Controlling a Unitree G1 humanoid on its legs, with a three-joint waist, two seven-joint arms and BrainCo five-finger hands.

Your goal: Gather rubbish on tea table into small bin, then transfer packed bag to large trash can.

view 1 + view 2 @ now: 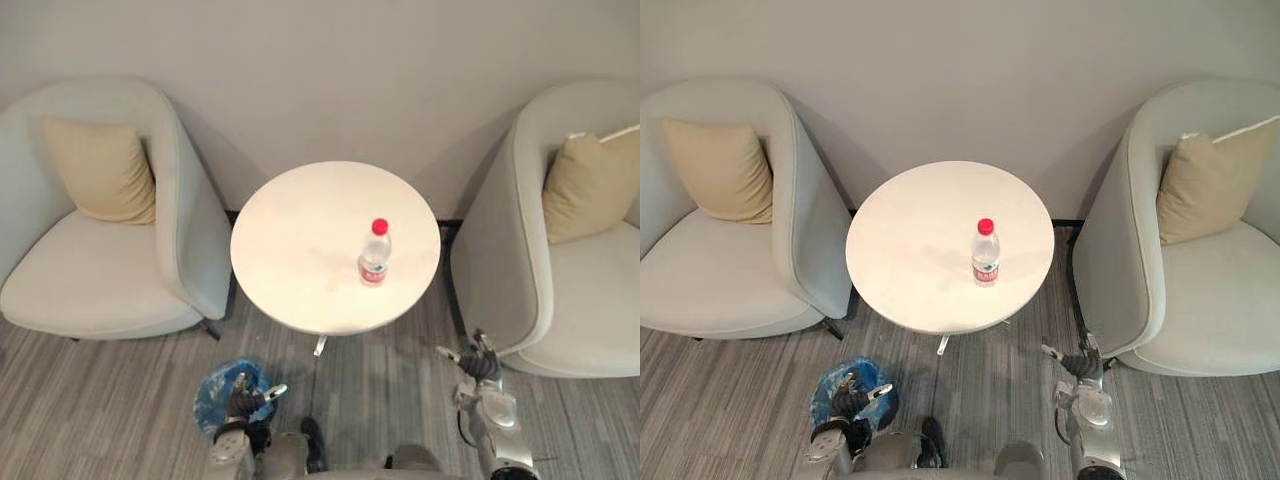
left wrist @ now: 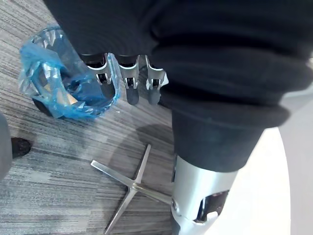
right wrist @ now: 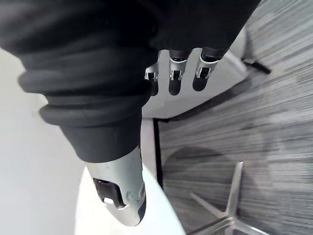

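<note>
A clear water bottle (image 1: 375, 255) with a red cap stands upright on the round white tea table (image 1: 300, 240), right of its middle. On the floor in front of the table's left side sits the small bin (image 1: 213, 388) lined with a blue bag (image 2: 49, 83). My left hand (image 1: 243, 398) hovers over the bin's near rim, its fingers (image 2: 129, 81) relaxed and empty. Low at the right, by the right armchair's front corner, my right hand (image 1: 478, 362) is open too, with its fingers (image 3: 176, 73) holding nothing.
Two pale armchairs flank the table, the left one (image 1: 100, 280) and the right one (image 1: 580, 300), each with a tan cushion (image 1: 100, 170). The table's metal star base (image 2: 129, 183) spreads on the grey striped carpet. A grey wall stands behind.
</note>
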